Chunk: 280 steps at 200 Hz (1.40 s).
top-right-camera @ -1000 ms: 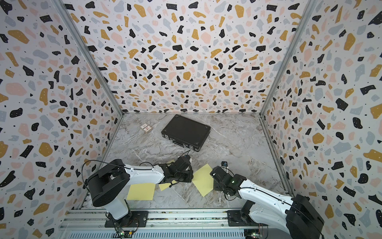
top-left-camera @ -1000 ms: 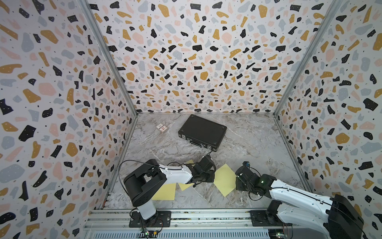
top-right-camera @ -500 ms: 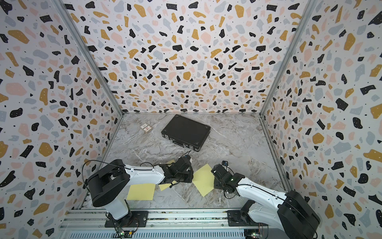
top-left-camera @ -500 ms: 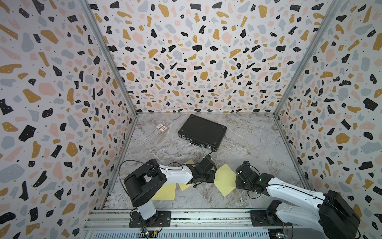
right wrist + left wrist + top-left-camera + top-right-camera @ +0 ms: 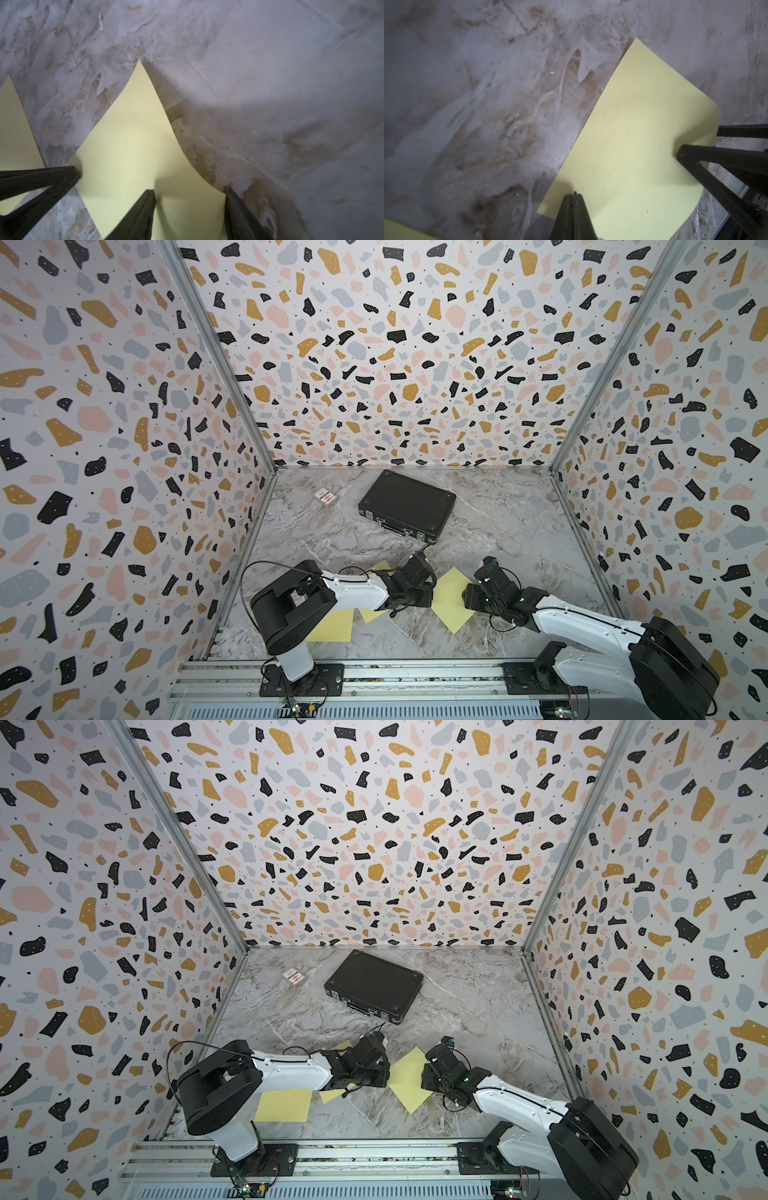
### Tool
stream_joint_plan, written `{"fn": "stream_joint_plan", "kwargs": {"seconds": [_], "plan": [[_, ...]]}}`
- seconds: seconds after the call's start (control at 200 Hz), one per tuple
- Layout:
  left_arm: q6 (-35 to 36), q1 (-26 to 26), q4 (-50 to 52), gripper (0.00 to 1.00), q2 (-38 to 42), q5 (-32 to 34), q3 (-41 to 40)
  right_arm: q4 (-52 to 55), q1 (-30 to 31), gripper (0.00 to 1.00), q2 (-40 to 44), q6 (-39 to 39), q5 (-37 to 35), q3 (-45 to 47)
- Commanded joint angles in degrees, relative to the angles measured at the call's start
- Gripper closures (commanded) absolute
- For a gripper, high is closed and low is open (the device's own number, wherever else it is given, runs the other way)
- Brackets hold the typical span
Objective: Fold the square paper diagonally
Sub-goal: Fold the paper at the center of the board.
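I'm at the corner pick-up, with no fold made yet. The square paper (image 5: 451,599) lies open on the desk (image 5: 498,531) close to the front edge, about midway along it. My left pincer (image 5: 574,194) is closed tight, its tips pressing the sheet down near one corner. My right pincer (image 5: 189,190) stands half wide astride the opposite corner, one finger on the sheet and the other at its edge, where the paper bows up a little; it grips nothing yet.

As I judge it, I must next close the right pincer on that raised corner without pushing the sheet away. Then I lift it and carry it across to the pinned corner so the edges meet.

Compared with a second ago, my right pincer has crept in toward the paper. The left one and the sheet have stayed put.
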<state>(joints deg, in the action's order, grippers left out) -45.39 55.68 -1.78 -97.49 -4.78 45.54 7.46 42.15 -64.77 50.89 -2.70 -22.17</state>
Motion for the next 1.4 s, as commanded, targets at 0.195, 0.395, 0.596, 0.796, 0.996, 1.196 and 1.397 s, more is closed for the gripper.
{"fn": "stream_joint_plan", "kwargs": {"seconds": [0.195, 0.395, 0.596, 0.796, 0.996, 1.196, 1.397], "plan": [[0.39, 0.67, 7.32, 0.92, -3.67, 0.37, -1.68, -7.28, -0.49, 0.39, 3.68, 2.32, 9.46, 3.64], [0.43, 0.67, 7.41, 0.92, -3.99, 0.50, -1.62, -8.81, -0.58, 0.34, 9.67, 4.71, 8.17, 4.01], [0.30, 0.72, 7.58, 0.92, -4.46, 0.72, -1.51, -15.11, -0.65, 0.31, 14.30, 8.21, 8.79, 6.44], [-0.05, 0.66, 7.67, 0.92, -4.45, 1.35, -1.77, -16.82, -0.67, 0.25, 18.07, 8.96, 6.71, 7.67], [-0.05, 0.71, 7.76, 0.92, -4.71, 1.51, -1.86, -18.19, -0.64, 0.33, 16.10, 11.70, 7.20, 8.72], [-0.14, 0.79, 7.91, 0.92, -4.81, 1.61, -1.74, -21.21, -0.65, 0.48, 11.01, 12.39, 10.07, 7.33], [-0.14, 0.75, 8.10, 0.92, -5.31, 1.69, -1.59, -23.89, -0.63, 0.41, 9.65, 12.08, 9.58, 7.32]]}}
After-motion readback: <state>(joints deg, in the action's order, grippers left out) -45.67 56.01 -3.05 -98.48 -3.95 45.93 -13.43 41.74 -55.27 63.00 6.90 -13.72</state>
